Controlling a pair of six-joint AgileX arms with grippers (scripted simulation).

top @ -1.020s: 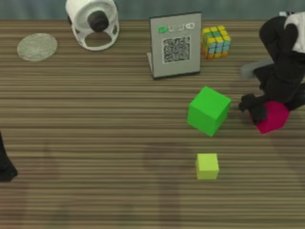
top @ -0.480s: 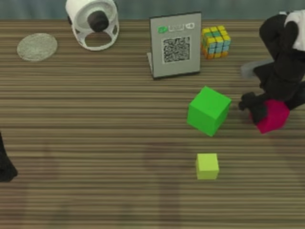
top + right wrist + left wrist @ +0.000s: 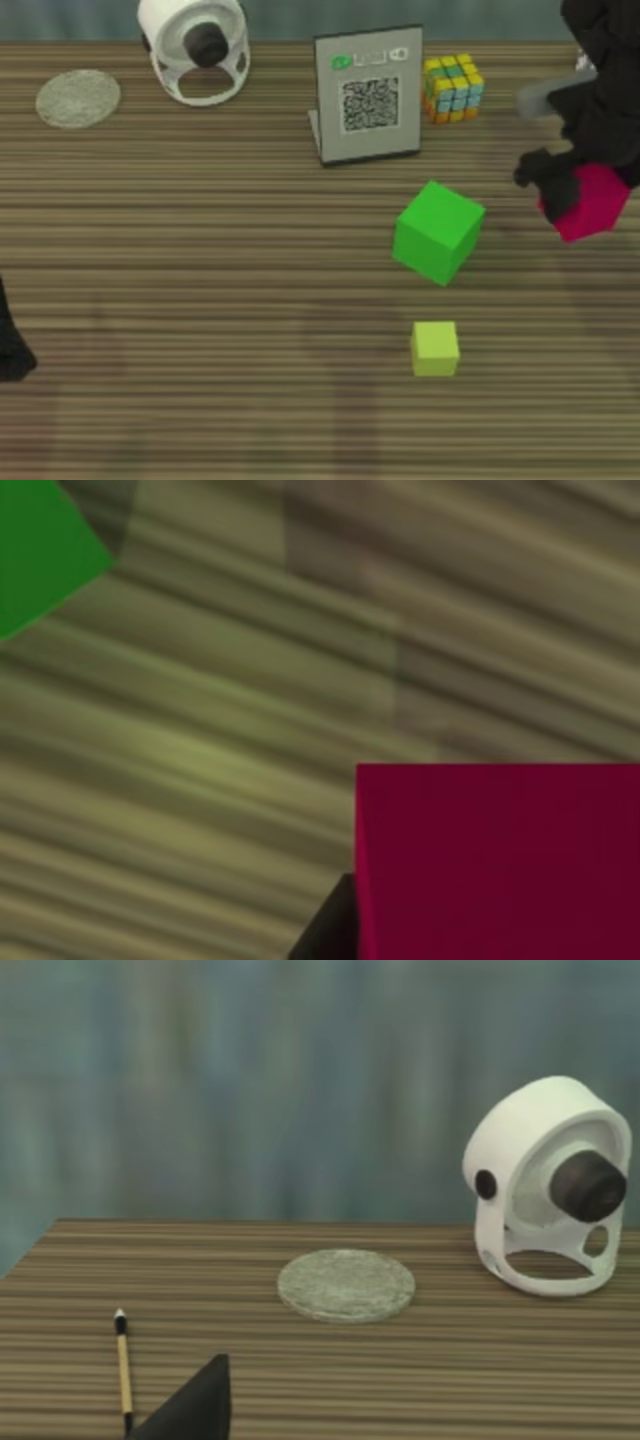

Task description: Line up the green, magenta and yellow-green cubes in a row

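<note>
The right gripper (image 3: 562, 192) has its fingers clenched on the magenta cube (image 3: 592, 202), holding it near the table's (image 3: 200, 300) right edge — well right of the green cube (image 3: 437, 231). The yellow-green cube (image 3: 435, 348) sits nearer the front, apart from the green one. Behind them stand a QR sign (image 3: 367, 95) and a puzzle cube (image 3: 452, 88). The left gripper (image 3: 12, 350) rests at the left edge — its fingers' state cannot be told.
</note>
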